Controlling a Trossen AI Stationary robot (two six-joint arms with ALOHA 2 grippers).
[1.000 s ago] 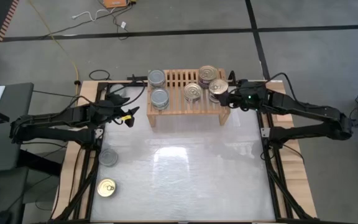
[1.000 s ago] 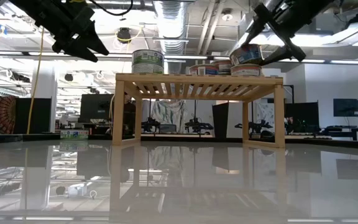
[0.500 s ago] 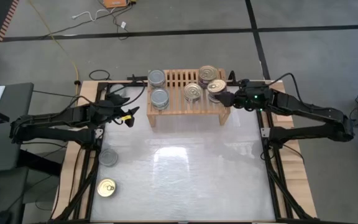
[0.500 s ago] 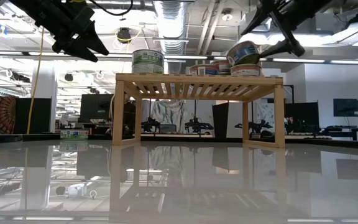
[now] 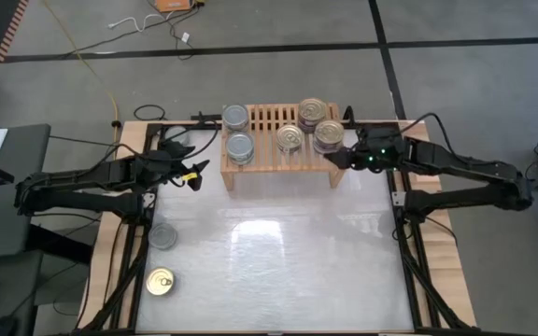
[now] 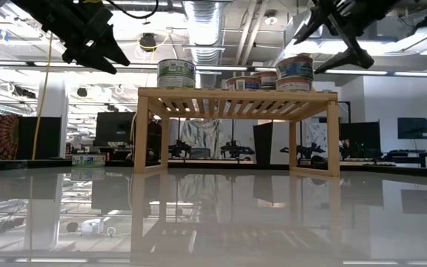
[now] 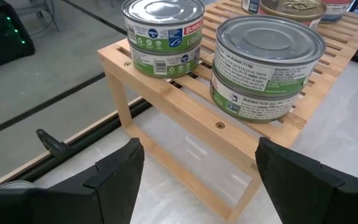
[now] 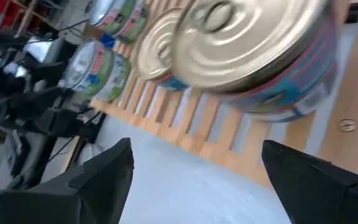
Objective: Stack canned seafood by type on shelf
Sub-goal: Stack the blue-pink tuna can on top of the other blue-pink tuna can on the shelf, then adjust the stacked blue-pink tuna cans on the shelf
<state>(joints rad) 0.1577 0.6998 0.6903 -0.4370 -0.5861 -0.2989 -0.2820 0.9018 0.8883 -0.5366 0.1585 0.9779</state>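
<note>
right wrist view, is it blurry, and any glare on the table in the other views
Right wrist view: the gold-topped can nearest the camera is smeared by blur, and the cans behind it are soft too. High view: a pale glare patch lies on the table in front of the shelf. Low view: the table mirrors the shelf's legs and the ceiling lights. Left wrist view: sharp, labels readable.

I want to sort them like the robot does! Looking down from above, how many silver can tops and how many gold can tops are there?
Silver tops: 4 (2 on the shelf, 2 on the table)
Gold tops: 4 (3 on the shelf, 1 on the table)
Total: 8 tops. Some sit on stacks, so the cans underneath are hidden from above.
</note>
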